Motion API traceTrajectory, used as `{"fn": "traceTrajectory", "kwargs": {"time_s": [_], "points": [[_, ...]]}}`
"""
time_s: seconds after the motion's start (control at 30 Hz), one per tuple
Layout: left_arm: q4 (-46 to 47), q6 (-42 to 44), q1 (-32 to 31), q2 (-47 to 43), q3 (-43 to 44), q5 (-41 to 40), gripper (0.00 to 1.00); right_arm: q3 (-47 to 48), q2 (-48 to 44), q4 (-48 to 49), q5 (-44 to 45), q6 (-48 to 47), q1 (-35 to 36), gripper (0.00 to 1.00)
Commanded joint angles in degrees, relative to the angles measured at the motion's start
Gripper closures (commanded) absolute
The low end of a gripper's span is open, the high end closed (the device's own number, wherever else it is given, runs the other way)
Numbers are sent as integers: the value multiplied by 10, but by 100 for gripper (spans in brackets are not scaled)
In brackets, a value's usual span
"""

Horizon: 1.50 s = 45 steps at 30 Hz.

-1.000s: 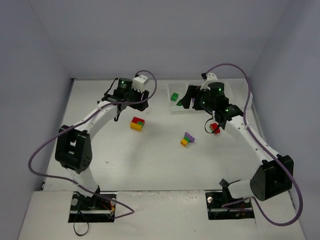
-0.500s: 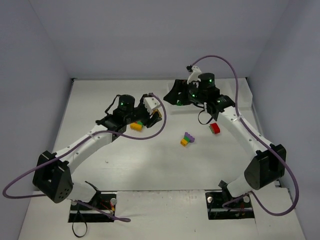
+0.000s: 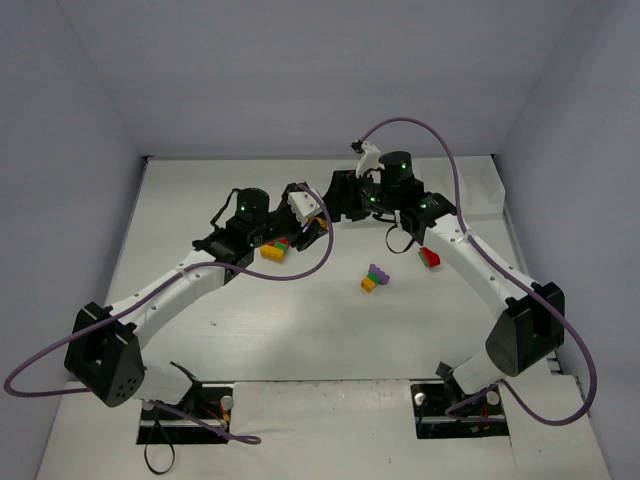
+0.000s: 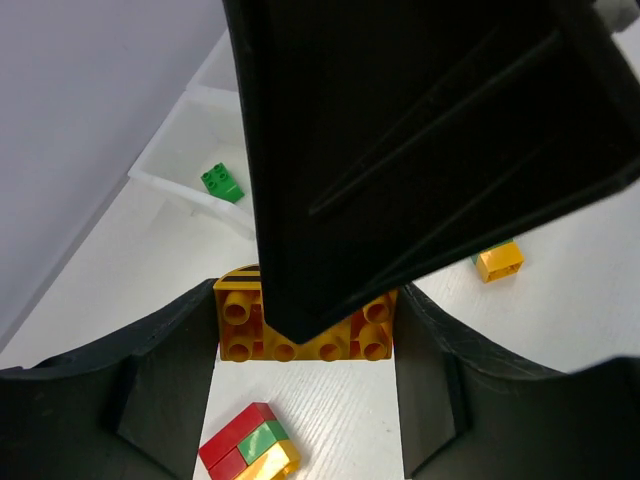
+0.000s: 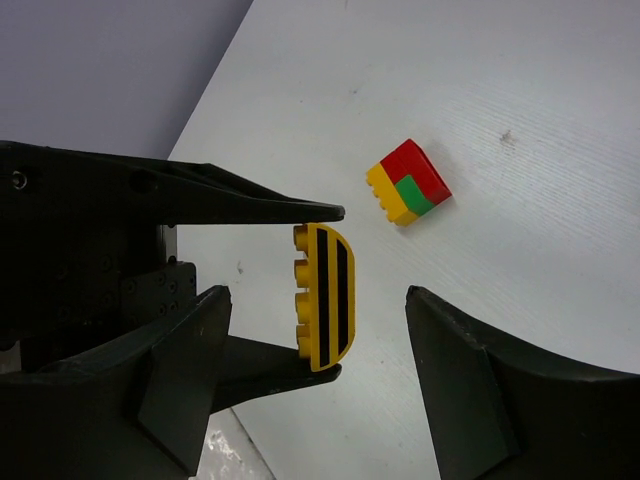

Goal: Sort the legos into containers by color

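Left gripper (image 3: 319,223) is clamped top and bottom on a striped yellow brick (image 5: 328,292), a curved piece with two black bands, and it holds that brick up off the table (image 3: 250,320). The spot is just off the left end of the white tray (image 4: 175,135), on the side toward the arm bases.

Right gripper (image 5: 318,298) is right there with it, nose to nose. Its jaws are spread wide and the striped yellow brick sits in the gap between them, with daylight showing on both sides, so neither finger touches it. One of those fingers fills the top of the left wrist view.

Out from there, a single green brick (image 4: 222,183) lies studs-up inside the tray's end compartment. A red-green-yellow clump (image 3: 275,248) rests on the table, out past the tray's left end and nearer the bases. A purple-green-yellow clump (image 3: 375,277) lies in front of the tray, well clear of its wall. A red brick (image 3: 430,257) is in front of the tray too, close to its near wall and under the right forearm. Much of the tray is hidden behind the right arm from overhead.
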Motion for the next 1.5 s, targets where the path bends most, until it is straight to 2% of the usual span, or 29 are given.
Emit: {"fn": "traceTrajectory", "kwargs": {"time_s": [0.0, 0.27, 0.53, 0.63, 0.67, 0.73, 0.8, 0.83, 0.87, 0.93, 1.0, 1.13, 1.2, 1.3, 1.47], "points": [[59, -2, -3, -12, 30, 2, 80, 13, -2, 27, -24, -3, 8, 33], [64, -14, -3, -18, 30, 12, 80, -9, 7, 27, -9, -8, 15, 41], [68, -18, -8, -26, 21, 13, 80, -10, 18, 27, -7, -7, 28, 57], [62, -21, -9, -22, 20, 13, 80, -11, 17, 27, -7, -9, 29, 76], [60, -23, -9, -22, 19, 12, 80, -13, 14, 27, -7, -9, 29, 88], [57, -30, -9, -22, 18, 3, 74, -18, 7, 27, 24, -17, 28, 100], [57, -56, -9, -20, 15, -30, 62, -24, 1, 27, 40, -23, 24, 100], [58, -69, -9, -19, 14, -46, 41, -25, -2, 27, 51, -25, 21, 100], [54, -90, -10, -18, 15, -62, 31, -26, -5, 25, 74, -27, 13, 100], [42, -111, -9, -20, 13, -115, 21, -29, -11, 8, 103, -26, 0, 100], [28, -153, -7, -25, 13, -151, 20, -36, -15, 6, 159, -25, -29, 100], [-58, -238, -7, -39, 22, -225, 15, -45, -23, 4, 242, -14, -112, 100], [-120, -282, -6, -50, 22, -234, 14, -39, -21, 2, 308, -13, -155, 100], [-160, -331, -7, -74, 7, -230, 14, -26, 0, 3, 413, -22, -196, 100], [-213, -382, -8, -129, -61, -235, 14, 41, 80, 5, 468, -29, -260, 100]]}}
